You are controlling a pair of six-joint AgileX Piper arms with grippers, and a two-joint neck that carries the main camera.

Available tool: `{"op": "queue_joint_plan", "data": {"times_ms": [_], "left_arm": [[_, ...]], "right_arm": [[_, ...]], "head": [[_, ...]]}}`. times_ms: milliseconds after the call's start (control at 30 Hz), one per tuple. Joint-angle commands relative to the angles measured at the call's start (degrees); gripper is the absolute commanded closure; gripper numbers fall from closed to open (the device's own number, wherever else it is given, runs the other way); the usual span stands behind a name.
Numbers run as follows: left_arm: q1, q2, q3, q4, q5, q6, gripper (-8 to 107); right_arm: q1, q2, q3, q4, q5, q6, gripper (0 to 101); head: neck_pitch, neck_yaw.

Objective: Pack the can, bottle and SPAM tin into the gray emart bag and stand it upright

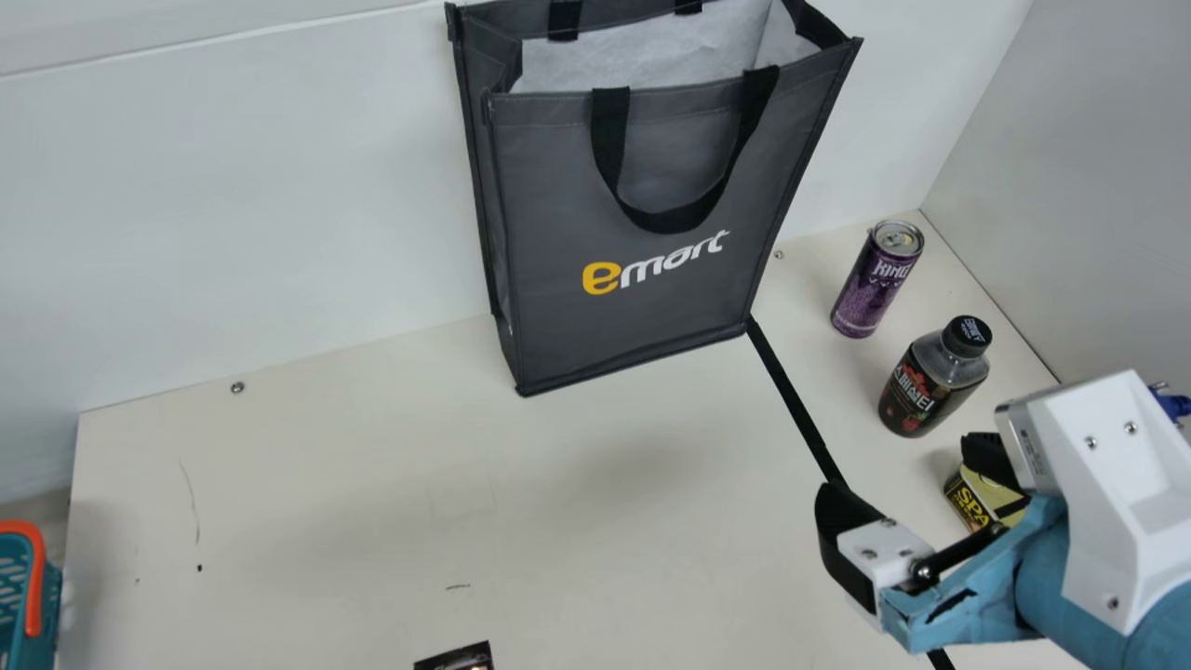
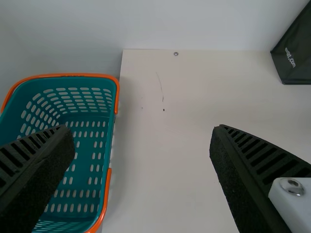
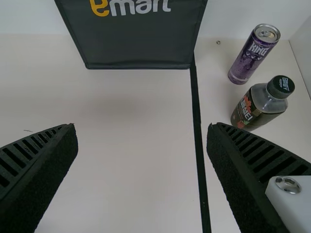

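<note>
The bag [image 1: 642, 307] is standing upright on the table [image 1: 372, 521] in front of the white wall [image 1: 233, 195], its mouth gaping upward and showing a pale lining, with a black handle [image 1: 677, 221] drooping in a loop down its front. A black strip [image 1: 802, 409] is running along the table from the bag's lower right corner in the main view. Beyond that strip, at the view's right, the can [image 1: 870, 288] is standing outside the bag, and the bottle [image 1: 930, 377] is standing upright just beside it, nearer the camera. Nearer again, the tin [image 1: 972, 502] is resting on the table, partly hiding behind the right gripper [image 1: 904, 473]. That gripper is hanging released, its two ribbed fingers spreading wide apart. In the left wrist view, the left gripper [image 2: 143, 130] is also keeping its fingers well apart, and a teal basket [image 2: 87, 116] with an orange rim is sitting beside the table. A dark printed object [image 1: 458, 659] is poking in at the main view's bottom edge; how it is lying there, I cannot tell.
</note>
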Motion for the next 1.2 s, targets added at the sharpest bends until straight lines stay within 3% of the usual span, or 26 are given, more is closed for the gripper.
{"op": "queue_joint_plan", "data": {"times_ms": [0, 1167], "left_arm": [[0.0, 0.0, 0.0, 0.0, 0.0, 0.0, 9], [0.0, 0.0, 0.0, 0.0, 0.0, 0.0, 9]], "right_arm": [[0.0, 0.0, 0.0, 0.0, 0.0, 0.0, 6], [0.1, 0.1, 0.0, -0.2, 0.0, -0.2, 6]], "head": [[-1.3, -0.1], [-1.3, -0.1]]}}
